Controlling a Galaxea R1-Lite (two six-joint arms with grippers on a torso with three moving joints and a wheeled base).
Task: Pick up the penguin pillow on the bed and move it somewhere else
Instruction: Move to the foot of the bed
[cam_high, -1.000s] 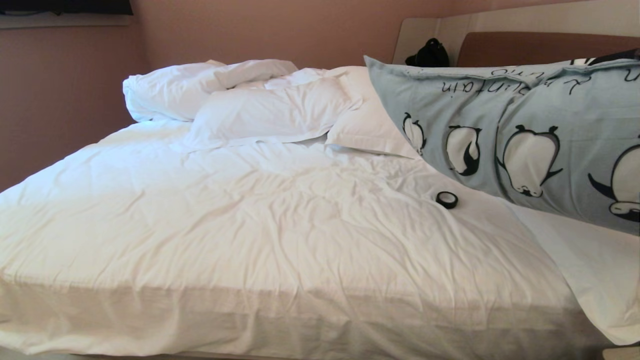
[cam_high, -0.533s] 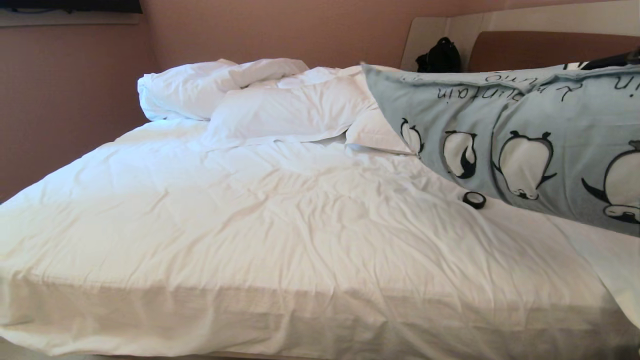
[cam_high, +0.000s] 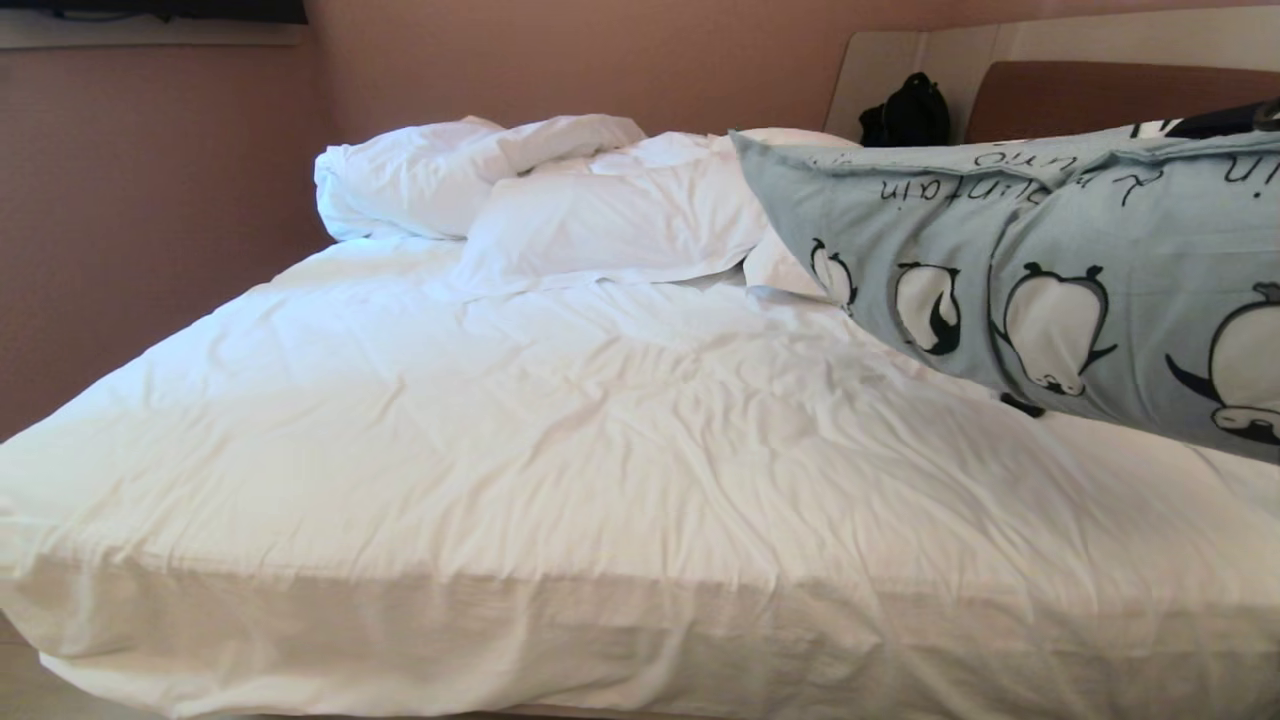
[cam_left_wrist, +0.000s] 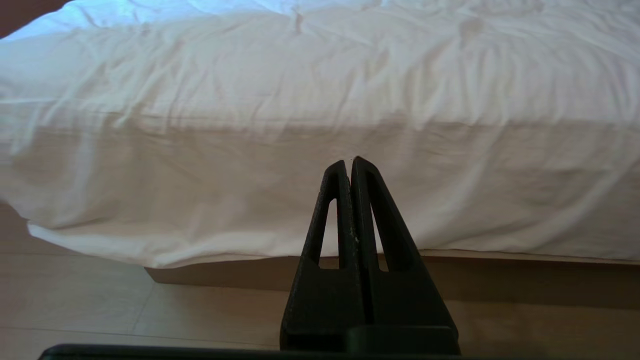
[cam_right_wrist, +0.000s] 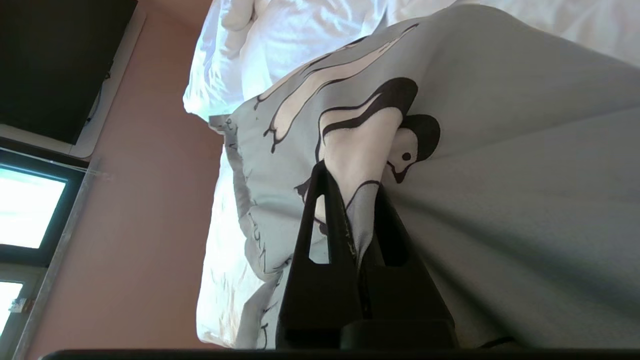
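Observation:
The penguin pillow (cam_high: 1050, 260), pale blue-grey with black-and-white penguins and cursive writing, hangs tilted above the right side of the bed (cam_high: 560, 450). In the right wrist view my right gripper (cam_right_wrist: 351, 177) is shut on a bunched fold of the pillow (cam_right_wrist: 500, 150) and carries its weight. The wrinkled white sheets under the pillow are bare. My left gripper (cam_left_wrist: 349, 161) is shut on nothing, held low in front of the bed's near side (cam_left_wrist: 200, 150).
White pillows (cam_high: 600, 215) and a bunched white duvet (cam_high: 420, 175) lie along the far side of the bed. A black bag (cam_high: 905, 115) sits by the brown headboard (cam_high: 1080, 95). A small black object (cam_high: 1022, 405) peeks from under the pillow. Tan floor (cam_left_wrist: 150, 310) runs below the bed.
The whole head view has shifted, so the camera has moved. The held pillow has travelled with it over the bed and now covers most of the black ring that lay on the sheet.

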